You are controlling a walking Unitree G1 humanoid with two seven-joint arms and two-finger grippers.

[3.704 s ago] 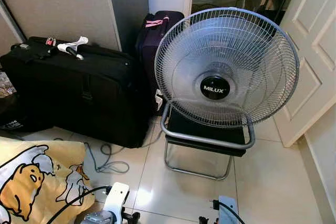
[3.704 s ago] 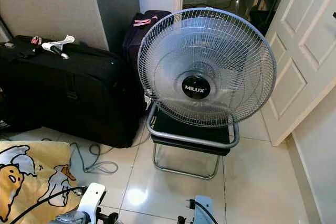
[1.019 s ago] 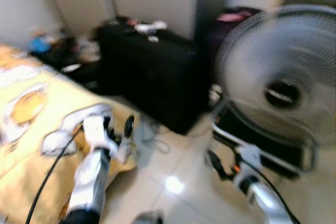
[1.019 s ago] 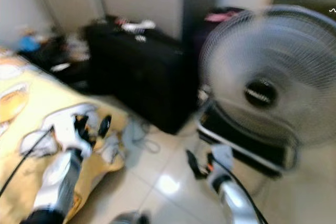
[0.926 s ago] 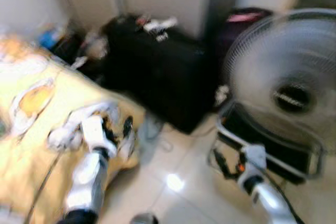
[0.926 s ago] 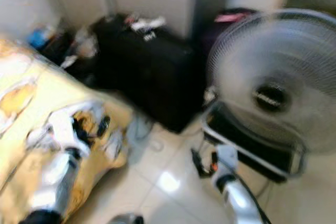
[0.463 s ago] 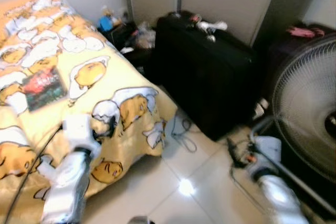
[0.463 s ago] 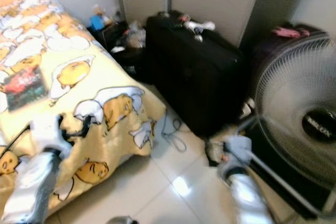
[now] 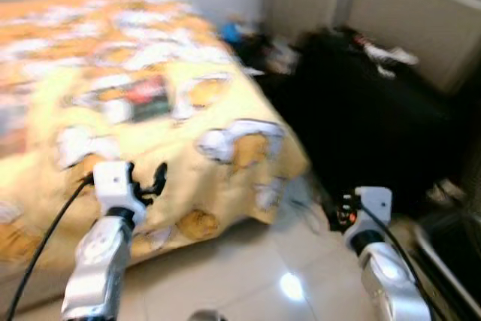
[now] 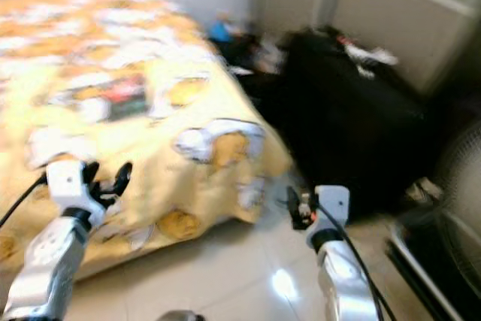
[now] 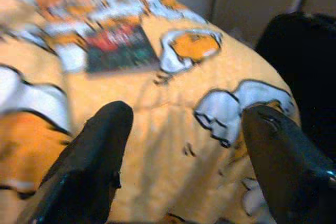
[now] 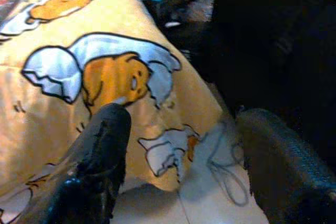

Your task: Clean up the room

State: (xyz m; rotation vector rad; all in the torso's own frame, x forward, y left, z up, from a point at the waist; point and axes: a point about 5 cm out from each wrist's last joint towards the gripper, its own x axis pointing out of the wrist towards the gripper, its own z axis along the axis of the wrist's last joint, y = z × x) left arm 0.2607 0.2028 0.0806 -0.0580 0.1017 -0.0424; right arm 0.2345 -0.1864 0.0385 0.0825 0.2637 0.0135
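Observation:
A bed (image 9: pixel 68 133) with a yellow cartoon-print blanket fills the left half of the blurred eye views. A dark red-and-green book (image 9: pixel 146 99) lies flat on it, also seen as the book (image 11: pixel 121 48) in the left wrist view. My left gripper (image 9: pixel 148 180) is raised over the bed's near edge, open and holding nothing, its fingers (image 11: pixel 100 145) spread wide. My right gripper (image 10: pixel 294 204) hangs over the tiled floor beside the bed corner, open and holding nothing, with the fingers (image 12: pixel 105 145) wide apart.
A large black suitcase (image 9: pixel 376 125) stands right of the bed, with small items on top. Blurred clutter (image 9: pixel 255 43) fills the corner by the wall. A grey cable (image 12: pixel 226 166) lies on the floor. The fan (image 10: pixel 458 178) sits at the right edge.
The whole picture has swung left: the bed now takes up more of the view and the fan has slid to the right edge. Both arms have moved up.

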